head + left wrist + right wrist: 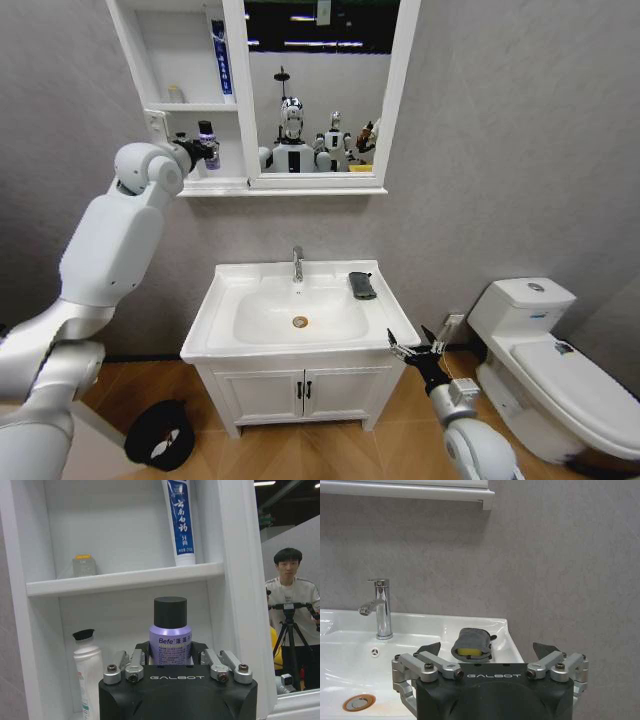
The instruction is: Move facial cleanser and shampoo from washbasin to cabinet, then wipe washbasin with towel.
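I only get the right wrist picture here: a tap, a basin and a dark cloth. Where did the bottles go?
Observer: The shampoo is up at the cabinet, between the fingers of the left gripper in the lower shelf bay.
Operator: And the white one?
Observer: The facial cleanser stands on that same lower shelf, beside the shampoo.
Operator: Anything else up there?
Observer: A blue-and-white tube stands on the shelf above.
Operator: Is my gripper near the cloth?
Observer: The head view shows the right gripper open, off the front right corner of the washbasin; the towel lies on the rim by the back right corner.
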Controlling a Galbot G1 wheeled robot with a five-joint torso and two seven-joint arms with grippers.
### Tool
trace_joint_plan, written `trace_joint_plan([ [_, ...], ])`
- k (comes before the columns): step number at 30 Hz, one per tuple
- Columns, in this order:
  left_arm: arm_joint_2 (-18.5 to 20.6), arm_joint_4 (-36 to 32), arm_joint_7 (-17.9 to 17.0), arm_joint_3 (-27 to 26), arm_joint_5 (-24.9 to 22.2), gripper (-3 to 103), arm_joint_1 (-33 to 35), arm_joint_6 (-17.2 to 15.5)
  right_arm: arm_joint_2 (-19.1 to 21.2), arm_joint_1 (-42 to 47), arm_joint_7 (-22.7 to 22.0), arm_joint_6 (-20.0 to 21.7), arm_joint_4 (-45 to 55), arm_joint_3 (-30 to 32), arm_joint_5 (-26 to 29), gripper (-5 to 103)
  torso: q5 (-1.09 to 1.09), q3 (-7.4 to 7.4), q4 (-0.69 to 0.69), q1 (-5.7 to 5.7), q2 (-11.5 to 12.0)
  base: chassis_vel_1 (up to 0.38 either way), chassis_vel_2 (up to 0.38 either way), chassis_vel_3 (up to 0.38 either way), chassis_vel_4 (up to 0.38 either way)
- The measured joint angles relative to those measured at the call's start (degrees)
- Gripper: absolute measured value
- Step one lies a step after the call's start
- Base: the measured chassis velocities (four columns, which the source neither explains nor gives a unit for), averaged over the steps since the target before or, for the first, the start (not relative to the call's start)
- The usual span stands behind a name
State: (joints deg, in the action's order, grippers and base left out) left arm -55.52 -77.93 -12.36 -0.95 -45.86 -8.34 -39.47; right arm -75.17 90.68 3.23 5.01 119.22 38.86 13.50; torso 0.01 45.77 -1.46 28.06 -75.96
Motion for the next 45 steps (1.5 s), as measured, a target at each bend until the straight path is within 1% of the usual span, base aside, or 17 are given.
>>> trace_joint_plan([
  [1, -0.48, 1.62, 0.59, 0.51, 0.65, 43, -0.48, 0.33, 0.11, 0.06, -0.01, 0.0, 0.01, 0.21, 0.05, 100, -0.01, 0.0, 0.01, 0.0, 0.0, 0.0, 0.0, 0.0, 0.0],
  [4, -0.84, 2.72, 0.82, 0.76, 0.99, 43, -0.71, 0.58, 0.19, 0.16, -0.02, 0.0, 0.06, 0.39, 0.15, 100, -0.01, 0.0, 0.0, 0.0, 0.0, 0.0, 0.0, 0.0, 0.0],
  [6, -2.09, 5.59, 1.54, 1.35, 1.88, 43, -1.17, 1.29, 0.41, 0.37, -0.05, 0.0, 0.15, 0.84, 0.49, 100, -0.01, 0.0, -0.01, 0.0, 0.0, 0.0, 0.0, 0.0, 0.0],
  [7, -2.09, 5.59, 1.54, 1.35, 1.88, 43, -1.17, 1.29, 0.41, 0.37, -0.05, 0.0, 0.15, 0.84, 0.49, 100, -0.01, 0.0, -0.01, 0.0, 0.0, 0.0, 0.0, 0.0, 0.0],
  [9, -3.19, 8.59, 2.87, 1.81, 3.34, 43, -1.84, 2.66, 0.6, 0.35, -0.09, -0.03, 0.21, 1.01, 0.76, 100, -0.01, 0.0, -0.01, 0.0, 0.0, 0.0, 0.0, 0.0, 0.0],
  [10, -3.19, 8.59, 2.87, 1.81, 3.34, 43, -1.84, 2.66, 0.6, 0.35, -0.09, -0.03, 0.21, 1.01, 0.76, 100, -0.01, 0.0, -0.01, 0.0, 0.0, 0.0, 0.0, 0.0, 0.0],
  [12, -3.78, 10.76, 3.86, 1.84, 4.66, 43, -2.43, 3.44, 0.96, 0.11, -0.12, -0.03, 0.25, 1.01, 1.07, 100, 0.0, 0.0, -0.01, 0.0, 0.0, 0.0, 0.0, 0.0, 0.0],
  [15, -3.86, 11.41, 4.11, 1.87, 5.0, 43, -2.51, 3.58, 1.19, 0.16, -0.12, -0.03, 0.22, 1.05, 1.26, 100, 0.0, 0.0, 0.01, 0.0, 0.0, 0.0, 0.0, 0.0, 0.0],
  [20, -4.56, 13.48, 4.55, 1.91, 5.32, 43, -2.64, 3.92, 1.3, 0.36, -0.12, -0.33, -0.06, 1.12, 1.33, 100, -0.01, 0.0, -0.01, -0.01, 0.0, 0.0, 0.0, 0.0, 0.0],
  [31, -6.02, 15.8, 4.62, 1.88, 5.33, 43, -3.49, 3.95, 1.51, 0.57, -0.12, -0.62, -0.02, 1.23, 1.54, 100, -0.01, 0.0, 0.0, -0.01, 0.0, 0.0, 0.0, 0.0, 0.0],
  [39, -7.46, 18.36, 5.36, 1.6, 6.34, 43, -4.34, 4.86, 1.85, 0.75, -0.11, -0.81, 0.17, 1.67, 2.02, 100, 0.0, 0.0, -0.01, -0.01, 0.0, 0.0, 0.0, 0.0, 0.0],
  [45, -7.71, 19.08, 5.44, 1.53, 6.57, 43, -4.4, 5.0, 1.93, 0.68, -0.1, -0.81, 0.19, 1.71, 2.07, 100, 0.0, 0.0, 0.0, -0.01, 0.0, 0.0, 0.0, 0.0, 0.0],
])
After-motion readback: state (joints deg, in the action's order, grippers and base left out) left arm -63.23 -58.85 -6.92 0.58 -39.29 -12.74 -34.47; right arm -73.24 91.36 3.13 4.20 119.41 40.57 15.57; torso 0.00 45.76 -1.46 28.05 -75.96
